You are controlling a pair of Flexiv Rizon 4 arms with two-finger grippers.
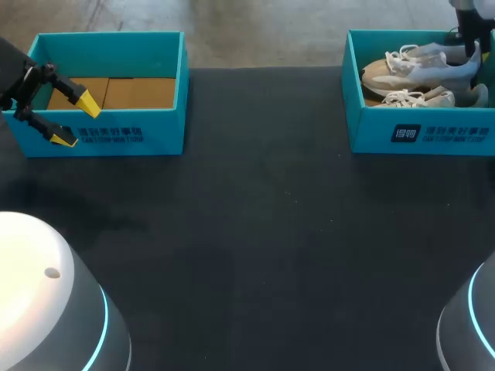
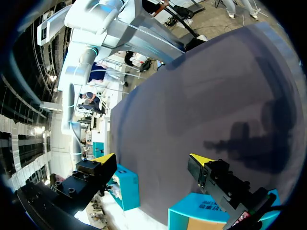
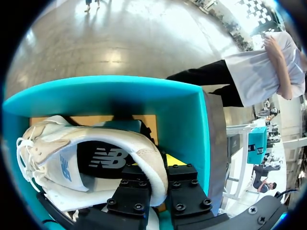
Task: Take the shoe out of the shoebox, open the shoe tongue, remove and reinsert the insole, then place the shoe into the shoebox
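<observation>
The left gripper [image 1: 76,121] hung wide open, holding nothing, over the front edge of the left shoebox [image 1: 108,135]; the right gripper [image 3: 152,187] pinched the heel rim of the shoe [image 3: 57,143], close to a wall of the right shoebox [image 3: 184,115]

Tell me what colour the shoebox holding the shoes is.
The shoebox is turquoise; this shows best in the head view.

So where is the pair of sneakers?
In the head view, the sneakers lie in the teal shoebox at the table's far right, right gripper clamping one heel.
</observation>
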